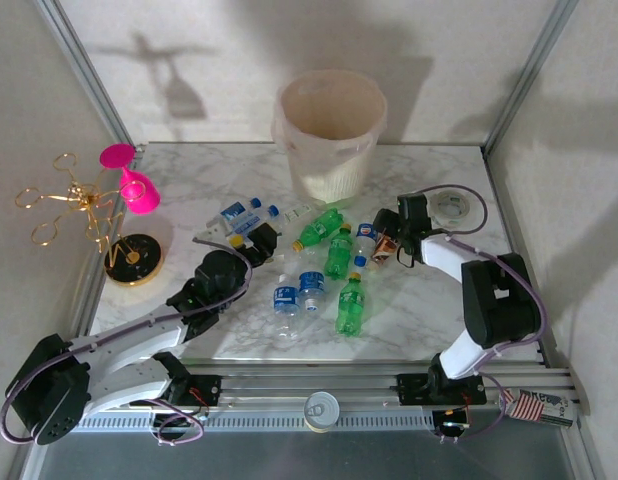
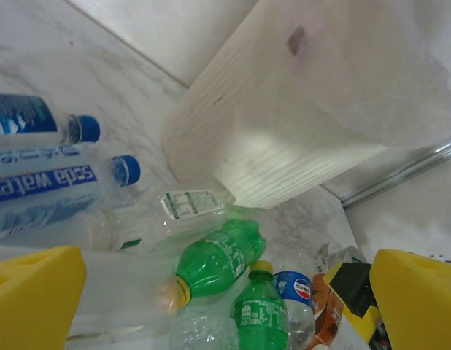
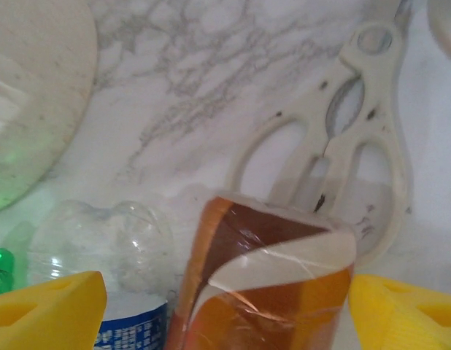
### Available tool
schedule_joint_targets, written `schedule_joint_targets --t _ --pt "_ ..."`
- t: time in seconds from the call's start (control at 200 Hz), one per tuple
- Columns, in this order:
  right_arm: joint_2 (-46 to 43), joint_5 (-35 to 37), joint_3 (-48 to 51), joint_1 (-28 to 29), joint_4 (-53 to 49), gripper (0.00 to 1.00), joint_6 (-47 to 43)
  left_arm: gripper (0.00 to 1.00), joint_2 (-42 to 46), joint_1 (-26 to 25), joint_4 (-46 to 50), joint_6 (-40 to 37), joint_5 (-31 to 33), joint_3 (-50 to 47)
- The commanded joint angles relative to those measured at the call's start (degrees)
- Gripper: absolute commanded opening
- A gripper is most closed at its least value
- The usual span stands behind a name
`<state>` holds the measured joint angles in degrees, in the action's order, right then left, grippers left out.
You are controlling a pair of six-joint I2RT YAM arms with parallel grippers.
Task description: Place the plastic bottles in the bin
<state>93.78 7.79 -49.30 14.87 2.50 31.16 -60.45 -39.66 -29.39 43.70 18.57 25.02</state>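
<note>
Closing well on the brown bottle (image 3: 266,284) calls for centring first, I judge. The right jaws stand apart astride it, one side nearly at its label, the other across a gap where a clear bottle (image 3: 109,248) crowds in, so both could get pinched. The left jaws hang wide above the blue-capped clear bottles. The bin (image 1: 339,170) stands on the desk (image 1: 439,320), well beyond both jaws.

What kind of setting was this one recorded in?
Probably a lab test cell: plain white panels in metal framing, a mounting rail at the table's near edge, bottles strewn before a lined bin.
</note>
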Motion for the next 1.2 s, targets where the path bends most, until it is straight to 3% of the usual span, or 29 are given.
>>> schedule_joint_targets --t 0.0,0.481,0.641,0.946,1.192 --pt "2.09 -1.27 -1.55 -0.28 0.02 0.84 1.52 0.99 -1.43 0.02 -4.42 2.91 0.8 0.24" --pt "6.17 -1.28 -0.62 -0.63 1.1 0.72 2.77 1.0 -5.13 0.02 -4.19 2.26 -1.16 3.51" --pt "4.62 -1.81 0.03 -0.81 1.8 0.62 2.68 1.0 -4.69 0.02 -3.58 2.04 -0.82 3.77" --pt "-6.81 -3.35 2.9 -0.82 3.69 0.54 -0.21 1.0 -3.93 0.02 -3.83 2.51 -0.11 2.89" --pt "-20.75 -13.39 5.53 -0.77 8.52 0.51 -2.57 1.0 -4.25 0.02 -5.5 3.93 -1.18 1.5"
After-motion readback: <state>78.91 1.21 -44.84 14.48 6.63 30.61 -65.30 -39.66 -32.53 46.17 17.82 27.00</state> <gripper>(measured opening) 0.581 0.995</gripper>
